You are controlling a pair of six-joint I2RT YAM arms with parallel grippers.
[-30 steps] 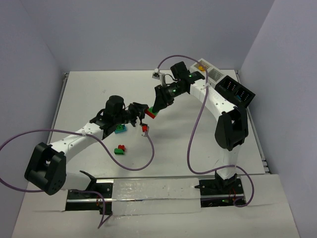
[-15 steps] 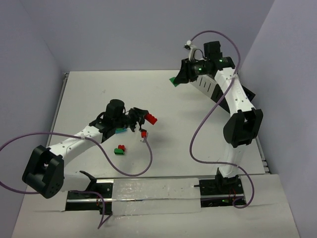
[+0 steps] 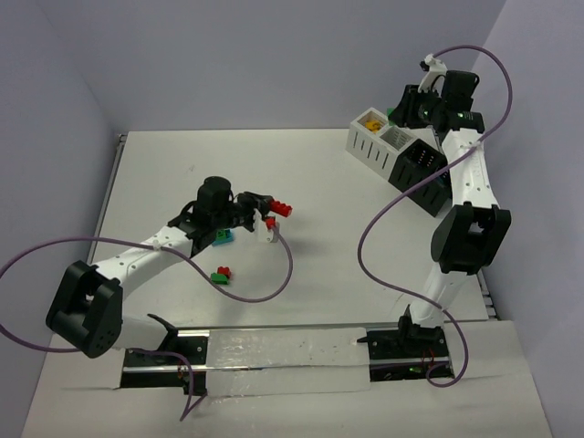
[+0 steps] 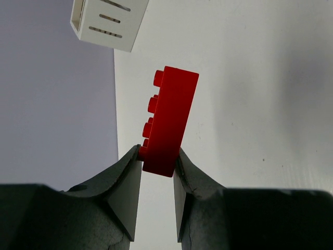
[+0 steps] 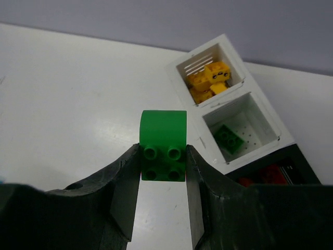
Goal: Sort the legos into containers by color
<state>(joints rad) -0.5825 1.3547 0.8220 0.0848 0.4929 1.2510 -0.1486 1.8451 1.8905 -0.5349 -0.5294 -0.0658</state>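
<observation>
My left gripper [image 3: 271,212] is shut on a red lego [image 3: 282,209] just above the table's middle; in the left wrist view the red lego [image 4: 169,122] sticks out past the fingertips [image 4: 132,156]. High at the back right, my right gripper [image 3: 401,109] is shut on a green lego [image 5: 163,146], held just short of the containers. The white bin [image 5: 208,60] holds yellow legos. Another white bin [image 5: 260,117] holds one green lego [image 5: 229,138]. The black bin [image 5: 307,172] has red pieces in it. A teal lego [image 3: 222,237] and a red-and-green pair [image 3: 220,274] lie beside the left arm.
The row of bins [image 3: 401,151] runs diagonally along the back right, white ones first, then black ones [image 3: 429,173]. Purple cables loop over the table from both arms. A white bin's slotted side [image 4: 109,23] shows far off in the left wrist view.
The grippers were together at the middle on a red-and-green stack. The right arm has swung back-right, up over the bins, carrying the green lego. The left gripper keeps the red one.
</observation>
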